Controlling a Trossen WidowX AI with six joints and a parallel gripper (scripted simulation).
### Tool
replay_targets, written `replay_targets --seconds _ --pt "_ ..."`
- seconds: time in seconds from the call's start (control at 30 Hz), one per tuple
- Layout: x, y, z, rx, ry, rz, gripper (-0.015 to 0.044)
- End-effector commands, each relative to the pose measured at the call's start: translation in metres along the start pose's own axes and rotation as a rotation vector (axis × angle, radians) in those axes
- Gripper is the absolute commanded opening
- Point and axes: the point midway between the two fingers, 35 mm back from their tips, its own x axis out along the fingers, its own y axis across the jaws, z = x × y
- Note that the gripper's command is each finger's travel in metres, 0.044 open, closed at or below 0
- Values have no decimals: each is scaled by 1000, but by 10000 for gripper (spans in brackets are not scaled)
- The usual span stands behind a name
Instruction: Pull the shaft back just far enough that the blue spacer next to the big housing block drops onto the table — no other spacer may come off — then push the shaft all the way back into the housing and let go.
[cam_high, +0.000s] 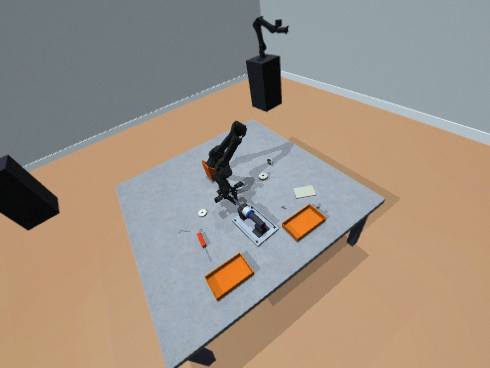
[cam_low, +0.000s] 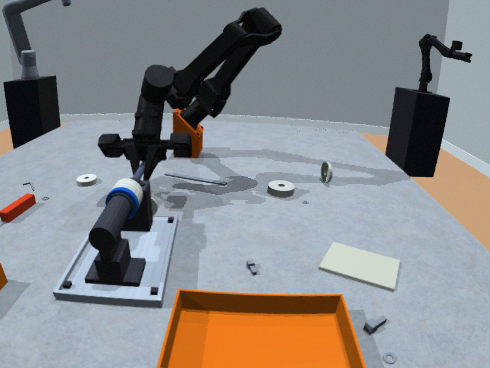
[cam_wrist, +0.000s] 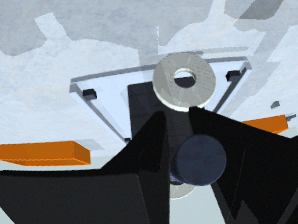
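The dark housing block stands on the light base plate. The blue spacer is against its open end, around the shaft line. A white spacer sits beside the blue one, on the gripper side. The blue-grey shaft sticks out toward the arm; its round end shows large in the wrist view. My gripper is shut on the shaft. How far the shaft reaches into the housing is hidden.
A black post stands under the spacers. A pale ring is beside it. Orange trays flank the plate. White discs, a red-handled screwdriver and a cream pad lie around.
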Motion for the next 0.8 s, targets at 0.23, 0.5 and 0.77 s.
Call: replay_targets --seconds 0.23,0.5,0.77 --pt "-1 0 2 -2 -1 -1 0" --pt "-2 0 2 -2 -1 -1 0" --pt "-2 0 3 -2 -1 -1 0"
